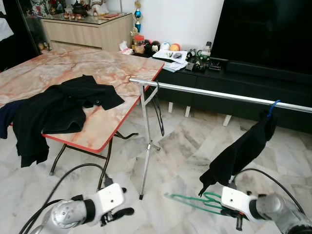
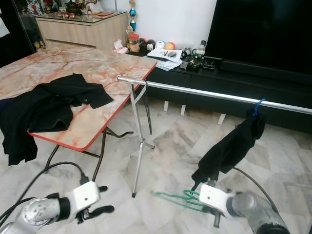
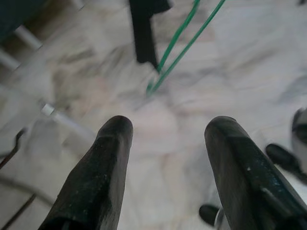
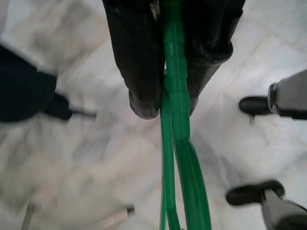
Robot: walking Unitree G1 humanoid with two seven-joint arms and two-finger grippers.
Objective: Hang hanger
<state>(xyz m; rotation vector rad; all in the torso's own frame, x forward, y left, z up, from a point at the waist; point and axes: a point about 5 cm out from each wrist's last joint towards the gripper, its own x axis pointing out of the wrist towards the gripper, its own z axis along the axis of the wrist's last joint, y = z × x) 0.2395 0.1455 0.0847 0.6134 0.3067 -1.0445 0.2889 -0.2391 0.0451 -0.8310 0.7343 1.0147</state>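
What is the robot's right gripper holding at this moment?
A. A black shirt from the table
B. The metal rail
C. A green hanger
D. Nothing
C: the right wrist view shows the right gripper with its jaws closed on the green hanger, and the head view shows that hanger held low over the floor, below the metal rail.

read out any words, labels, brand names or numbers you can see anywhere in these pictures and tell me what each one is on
No text can be read in any view.
Papers on the low black cabinet: printing too small and blurred to read.
Small items beside them: any labels too small to make out.
Green hanger clamped in the right gripper: no marking visible.
Left gripper, open over the floor: no marking visible.
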